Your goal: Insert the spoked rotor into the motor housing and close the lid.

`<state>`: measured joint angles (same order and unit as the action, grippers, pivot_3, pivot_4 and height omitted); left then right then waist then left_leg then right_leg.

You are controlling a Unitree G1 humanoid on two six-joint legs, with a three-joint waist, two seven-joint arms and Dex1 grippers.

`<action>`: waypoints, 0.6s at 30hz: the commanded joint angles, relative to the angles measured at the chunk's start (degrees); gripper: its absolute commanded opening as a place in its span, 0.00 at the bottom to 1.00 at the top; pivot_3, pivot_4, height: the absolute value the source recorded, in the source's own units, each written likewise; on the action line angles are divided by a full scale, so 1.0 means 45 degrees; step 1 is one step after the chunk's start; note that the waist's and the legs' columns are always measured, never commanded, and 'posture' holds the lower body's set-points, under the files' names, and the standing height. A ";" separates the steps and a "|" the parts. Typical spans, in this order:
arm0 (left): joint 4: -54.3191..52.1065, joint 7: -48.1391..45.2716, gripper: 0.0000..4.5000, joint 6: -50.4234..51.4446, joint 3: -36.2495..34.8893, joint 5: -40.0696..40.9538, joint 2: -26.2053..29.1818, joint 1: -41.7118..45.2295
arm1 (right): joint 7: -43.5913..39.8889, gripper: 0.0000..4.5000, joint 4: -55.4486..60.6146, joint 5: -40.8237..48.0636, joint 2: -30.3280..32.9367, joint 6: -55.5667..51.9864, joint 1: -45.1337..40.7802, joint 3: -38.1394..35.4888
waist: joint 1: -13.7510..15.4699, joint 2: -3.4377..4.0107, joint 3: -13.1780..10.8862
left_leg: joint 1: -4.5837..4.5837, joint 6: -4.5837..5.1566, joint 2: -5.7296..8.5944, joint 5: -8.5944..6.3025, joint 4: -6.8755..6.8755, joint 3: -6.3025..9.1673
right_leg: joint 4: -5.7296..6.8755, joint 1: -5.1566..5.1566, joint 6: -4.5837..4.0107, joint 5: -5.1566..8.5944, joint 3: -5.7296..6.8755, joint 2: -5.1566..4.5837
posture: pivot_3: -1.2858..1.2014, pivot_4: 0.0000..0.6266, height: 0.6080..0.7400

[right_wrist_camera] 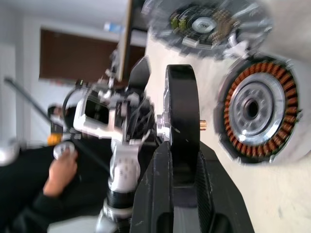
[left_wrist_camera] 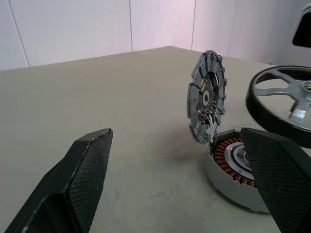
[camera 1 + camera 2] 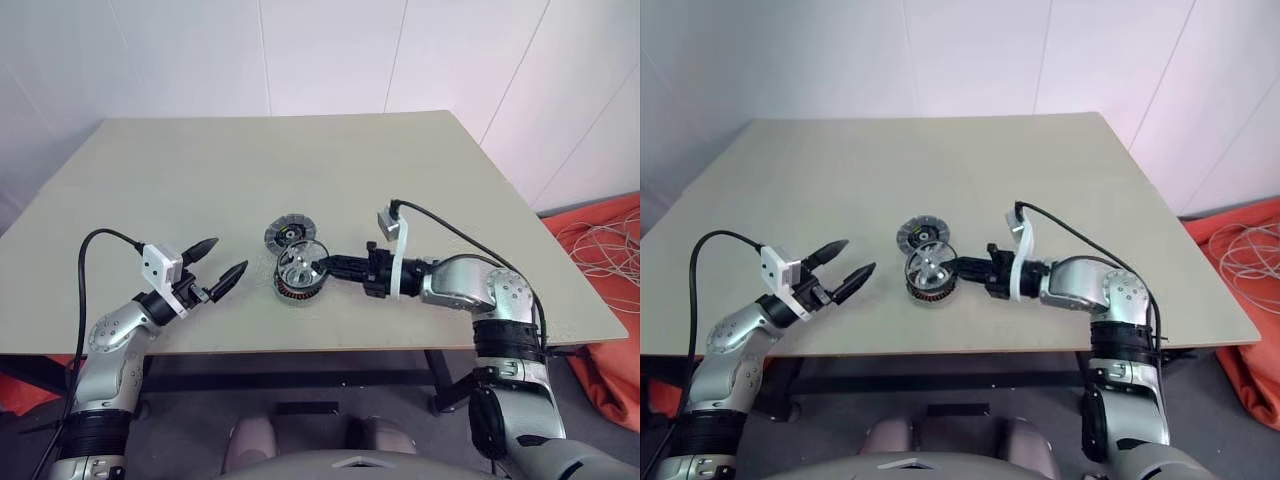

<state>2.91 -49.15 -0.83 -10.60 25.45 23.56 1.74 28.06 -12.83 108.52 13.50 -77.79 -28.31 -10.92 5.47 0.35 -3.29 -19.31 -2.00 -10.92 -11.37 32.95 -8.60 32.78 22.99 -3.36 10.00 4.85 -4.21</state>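
- Spoked rotor (image 3: 300, 266) hangs just above the motor housing (image 3: 293, 290), near the table's (image 3: 200, 180) front edge.
- Left gripper (image 3: 218, 262) hovers at nine o'clock of the housing, fingers spread and empty.
- Lid (image 3: 290, 234) stands tilted up at twelve o'clock, touching the housing.
- Right gripper (image 3: 325, 265) reaches in from three o'clock, fingers pinching the rotor's rim.

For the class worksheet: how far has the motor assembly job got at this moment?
Done: the right gripper has picked up the silver spoked rotor. In hand: it holds it above the round copper-wound motor housing, not yet seated. Left: inserting it, then closing the grey ribbed lid. The left gripper waits open.
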 commanded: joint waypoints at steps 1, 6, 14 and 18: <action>-0.0332 0.0020 1.00 -0.0244 -0.0155 0.0018 0.0144 0.0096 | 0.0733 0.07 0.0320 0.0997 -0.0319 0.0801 -0.0263 0.0213 | -0.0006 -0.0002 0.0001 | -0.0005 0.0002 0.0000 -0.0002 0.0000 -0.0001 | 0.0000 0.0003 0.0001 0.0000 0.0000 0.0000 | 0.52 0.00 1.00; -0.0407 0.0072 1.00 -0.0258 -0.0163 0.0010 0.0131 0.0034 | 0.1345 0.07 0.0554 0.0997 -0.0747 0.1312 -0.0051 0.0395 | -0.0003 -0.0005 0.0003 | -0.0073 0.0001 0.0000 -0.0002 0.0002 0.0002 | 0.0003 0.0056 0.0006 -0.0004 -0.0001 0.0000 | 0.52 0.00 1.00; -0.0568 0.0119 1.00 -0.0217 -0.0302 0.0090 0.0215 -0.0190 | 0.1709 0.07 0.0443 0.0997 -0.1108 0.1868 0.0073 0.0675 | -0.0009 -0.0009 0.0004 | -0.0081 0.0001 0.0001 -0.0002 0.0005 0.0003 | 0.0006 0.0059 0.0010 -0.0006 -0.0004 0.0000 | 0.52 0.00 1.00; -0.0629 0.0144 1.00 -0.0189 -0.0361 0.0124 0.0270 -0.0248 | 0.1596 0.07 0.0410 0.0997 -0.1175 0.1918 0.0161 0.0819 | -0.0013 -0.0011 0.0004 | -0.0079 0.0000 0.0001 -0.0002 0.0006 0.0003 | 0.0005 0.0059 0.0012 -0.0006 -0.0005 0.0000 | 0.52 0.00 1.00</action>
<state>2.36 -48.64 -0.91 -10.93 25.46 23.81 0.18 35.88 -12.62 110.75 8.51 -69.32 -27.10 -7.41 5.41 0.31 -3.27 -19.66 -1.99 -10.91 -11.38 32.98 -8.58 32.81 23.26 -3.30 9.97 4.83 -4.21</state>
